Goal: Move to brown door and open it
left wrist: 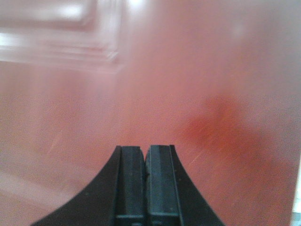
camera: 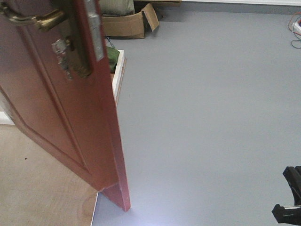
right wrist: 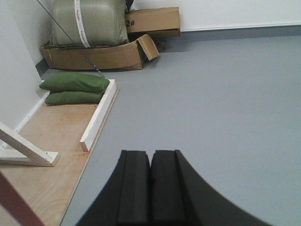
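The brown door (camera: 70,108) stands ajar at the left of the front view, its edge toward me, with a brass handle (camera: 33,20) and lock plate (camera: 77,42) near the top. My left gripper (left wrist: 146,149) is shut and empty, close in front of the door's panel (left wrist: 197,94), which fills the left wrist view. My right gripper (right wrist: 150,154) is shut and empty, pointing over the grey floor (right wrist: 211,94); part of the right arm (camera: 289,197) shows at the front view's bottom right.
A plywood platform (right wrist: 51,132) with a white rim (right wrist: 99,115) lies left. Green bags (right wrist: 75,87) lie on it. Cardboard boxes (right wrist: 94,54) and a wrapped sack (right wrist: 87,21) stand at the back wall. Cables (camera: 296,28) lie far right. Grey floor spreads beyond the door.
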Controlling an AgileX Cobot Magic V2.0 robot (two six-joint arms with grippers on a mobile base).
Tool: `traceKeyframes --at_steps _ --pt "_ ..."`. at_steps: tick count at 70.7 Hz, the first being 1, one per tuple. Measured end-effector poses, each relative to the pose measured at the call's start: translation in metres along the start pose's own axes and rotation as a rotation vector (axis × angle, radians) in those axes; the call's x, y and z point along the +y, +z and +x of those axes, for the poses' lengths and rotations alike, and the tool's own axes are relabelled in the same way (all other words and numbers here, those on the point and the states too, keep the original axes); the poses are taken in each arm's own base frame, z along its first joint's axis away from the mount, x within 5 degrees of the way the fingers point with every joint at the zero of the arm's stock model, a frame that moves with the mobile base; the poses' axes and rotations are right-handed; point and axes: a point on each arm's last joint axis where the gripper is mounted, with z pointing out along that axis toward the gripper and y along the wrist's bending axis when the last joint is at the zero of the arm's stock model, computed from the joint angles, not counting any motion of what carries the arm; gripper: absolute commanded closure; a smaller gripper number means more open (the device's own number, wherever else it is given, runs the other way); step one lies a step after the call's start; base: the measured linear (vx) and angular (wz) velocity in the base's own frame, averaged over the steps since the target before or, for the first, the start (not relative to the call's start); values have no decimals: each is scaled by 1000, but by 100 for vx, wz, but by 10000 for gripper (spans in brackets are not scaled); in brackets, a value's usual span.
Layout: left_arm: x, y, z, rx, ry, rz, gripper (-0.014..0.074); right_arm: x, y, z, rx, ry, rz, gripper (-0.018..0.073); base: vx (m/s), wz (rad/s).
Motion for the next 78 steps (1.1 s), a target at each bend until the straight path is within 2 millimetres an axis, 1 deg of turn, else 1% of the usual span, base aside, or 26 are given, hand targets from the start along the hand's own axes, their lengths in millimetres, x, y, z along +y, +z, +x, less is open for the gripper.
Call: traceKeyframes --at_steps 9,15,22,33,49,78 --pt "-5 2 22 64 9 -75 580 0 0 0 0 0 0 559 0 0" --pt "-9 2 34 105 30 -76 580 0 0 0 0 0 0 559 0 0" --pt "-14 3 48 148 38 -42 580 0 0 0 0 0 0 559 0 0" --pt "-22 11 62 192 39 46 580 0 0 0 0 0 0 559 0 0" --pt "-27 18 71 219 38 114 580 0 0 0 0 0 0 559 0 0" --pt "-27 18 71 220 40 114 580 0 0 0 0 0 0 559 0 0"
